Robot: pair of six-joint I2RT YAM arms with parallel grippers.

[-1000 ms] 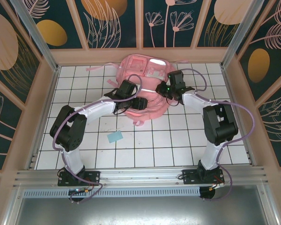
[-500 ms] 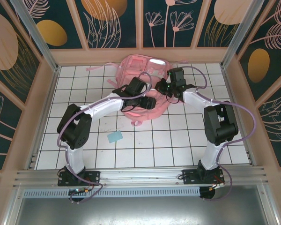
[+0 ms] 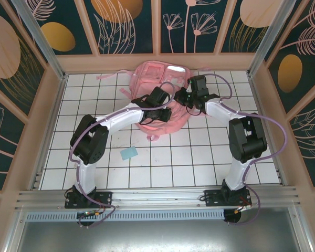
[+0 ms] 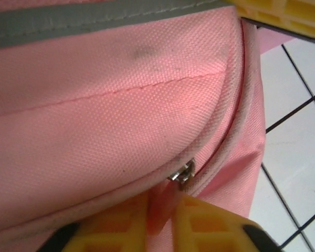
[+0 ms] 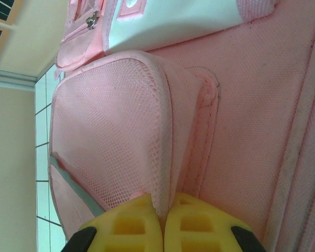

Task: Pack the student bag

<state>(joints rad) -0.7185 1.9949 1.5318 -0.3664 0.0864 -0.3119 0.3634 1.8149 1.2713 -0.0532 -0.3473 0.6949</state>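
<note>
Left wrist: left fingers [image 4: 210, 227] pinch zipper pull [image 4: 156, 211] on student bag [image 4: 110, 105].

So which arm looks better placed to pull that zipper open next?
Left, probably. The left claw is shut on the pink pull tab beside the metal zipper slider of the student bag. The right claw pinches the mesh pocket, seemingly just steadying the bag.
</note>
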